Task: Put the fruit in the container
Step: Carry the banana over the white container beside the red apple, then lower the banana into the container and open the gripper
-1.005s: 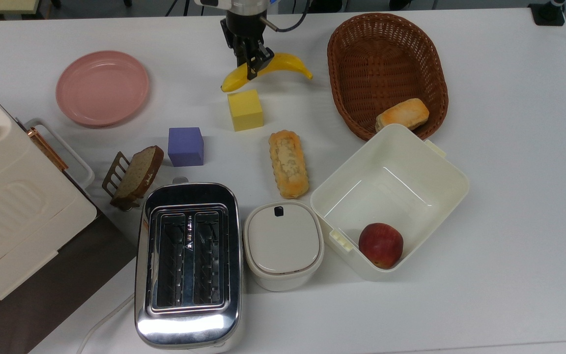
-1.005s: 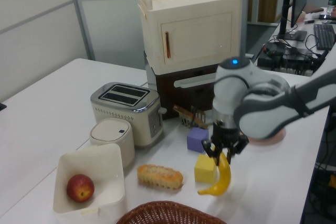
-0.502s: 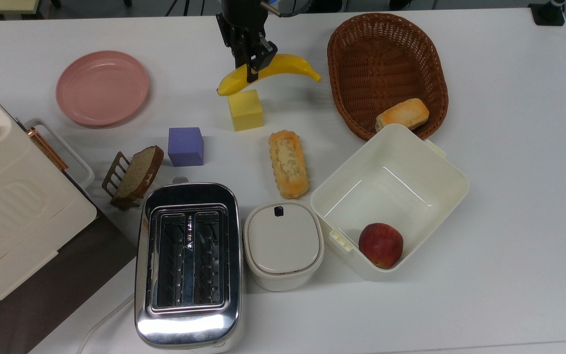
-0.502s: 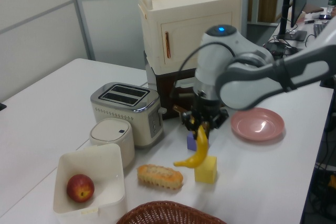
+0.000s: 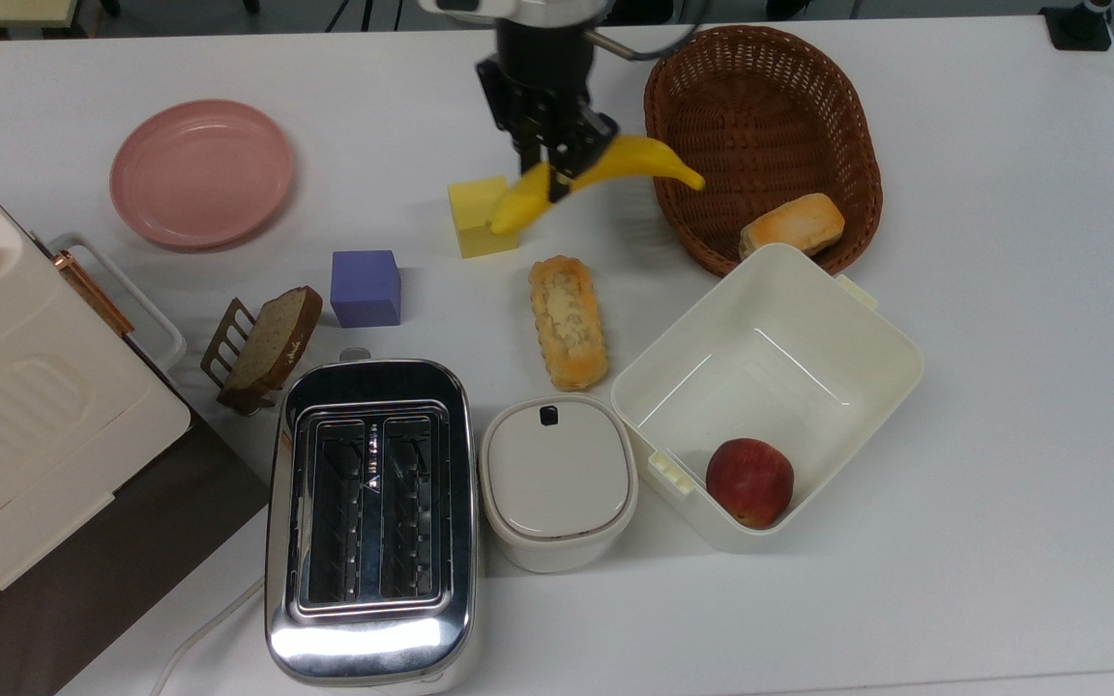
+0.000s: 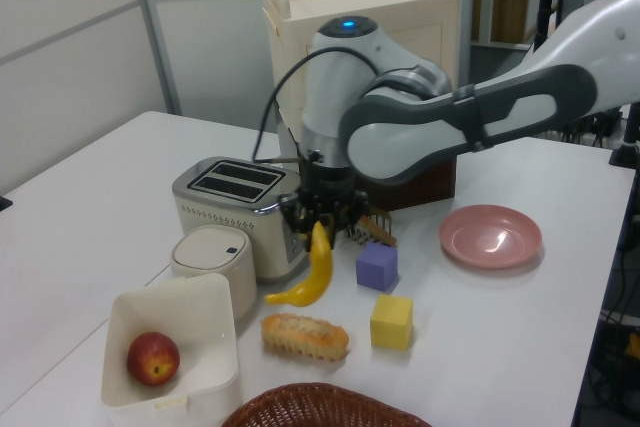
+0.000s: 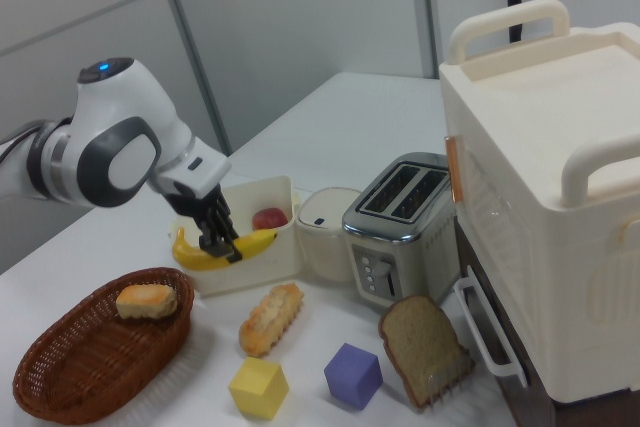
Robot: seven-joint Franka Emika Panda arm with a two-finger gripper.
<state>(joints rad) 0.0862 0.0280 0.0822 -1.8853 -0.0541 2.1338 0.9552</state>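
Landmark: large square cream-white plastic tub (image 5: 881, 333), open-topped, a round red apple (image 5: 749, 481) in one corner.
Fruit: long curved yellow banana (image 5: 605, 169), lifted off the table, well apart from the tub, beside the brown wicker basket (image 5: 760, 87).
Gripper: black two-finger gripper (image 5: 557, 174), clenched around the banana's middle, probably so it hangs balanced.
Judgement: carry step; the tub's bare floor leaves room.

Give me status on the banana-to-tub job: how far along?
Done: the banana is grasped and lifted clear of the table, the gripper shut on it. In hand: it hangs in the air between the yellow block and the basket. Left: carry it over the tub, which holds only an apple, and release.
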